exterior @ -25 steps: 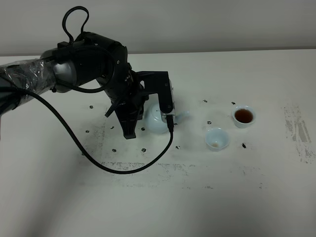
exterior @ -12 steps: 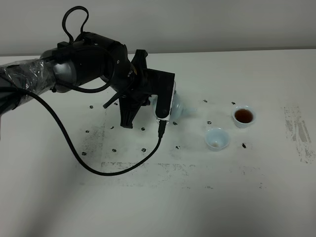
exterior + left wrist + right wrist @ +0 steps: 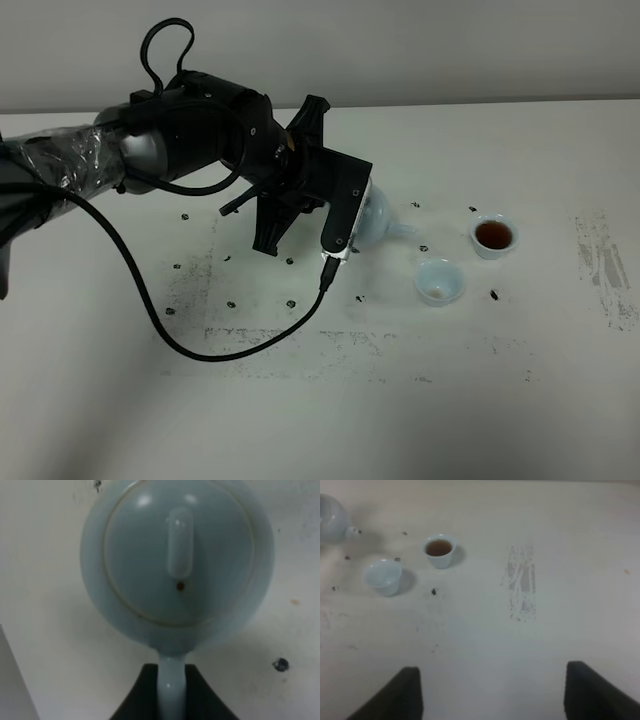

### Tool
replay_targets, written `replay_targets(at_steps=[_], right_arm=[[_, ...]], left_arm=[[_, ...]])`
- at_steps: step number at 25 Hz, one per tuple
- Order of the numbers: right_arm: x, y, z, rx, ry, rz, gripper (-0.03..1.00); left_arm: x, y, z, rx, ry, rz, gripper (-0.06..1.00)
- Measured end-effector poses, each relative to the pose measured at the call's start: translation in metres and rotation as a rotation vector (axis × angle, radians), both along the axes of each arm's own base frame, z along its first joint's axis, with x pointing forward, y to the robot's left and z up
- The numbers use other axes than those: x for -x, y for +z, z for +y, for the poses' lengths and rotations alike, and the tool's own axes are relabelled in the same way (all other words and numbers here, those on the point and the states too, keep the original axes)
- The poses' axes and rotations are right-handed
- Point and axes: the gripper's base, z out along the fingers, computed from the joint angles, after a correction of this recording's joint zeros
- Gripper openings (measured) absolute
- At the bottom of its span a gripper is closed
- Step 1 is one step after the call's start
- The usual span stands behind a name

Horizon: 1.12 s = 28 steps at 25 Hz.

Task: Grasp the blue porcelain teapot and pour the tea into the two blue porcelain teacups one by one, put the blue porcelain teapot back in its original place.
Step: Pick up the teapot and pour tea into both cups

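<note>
The blue porcelain teapot (image 3: 384,214) hangs above the table, left of the cups, with its spout (image 3: 405,231) pointing at them. In the left wrist view my left gripper (image 3: 171,681) is shut on the loop handle below the lid (image 3: 179,555). One teacup (image 3: 493,236) holds brown tea. The other teacup (image 3: 439,281), nearer the spout, looks empty. The right wrist view shows the teapot (image 3: 332,525), the filled teacup (image 3: 440,550) and the empty teacup (image 3: 383,576) from afar. My right gripper (image 3: 492,695) is open with nothing between its fingers.
A black cable (image 3: 200,335) loops from the left arm over the white table. Small black marks dot the surface around the cups. A scuffed grey patch (image 3: 605,265) lies at the far right. The table's back edge (image 3: 500,103) meets the wall.
My left arm has lifted the teapot off the table and carried it right, toward the cups. The cups have not moved.
</note>
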Motion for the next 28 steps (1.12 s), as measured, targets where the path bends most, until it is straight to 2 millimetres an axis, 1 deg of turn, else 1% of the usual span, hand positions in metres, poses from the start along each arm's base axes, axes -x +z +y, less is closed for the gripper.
replay_targets(at_steps=[13,28], right_arm=[[0.000,0.000,0.000,0.000,0.000,0.000,0.57],[0.000,0.000,0.000,0.000,0.000,0.000,0.57]], left_arm=[[0.005,0.003,-0.016,-0.026,-0.145,-0.101,0.06],[0.011,0.003,-0.027,-0.093,-0.314,-0.171,0.06]])
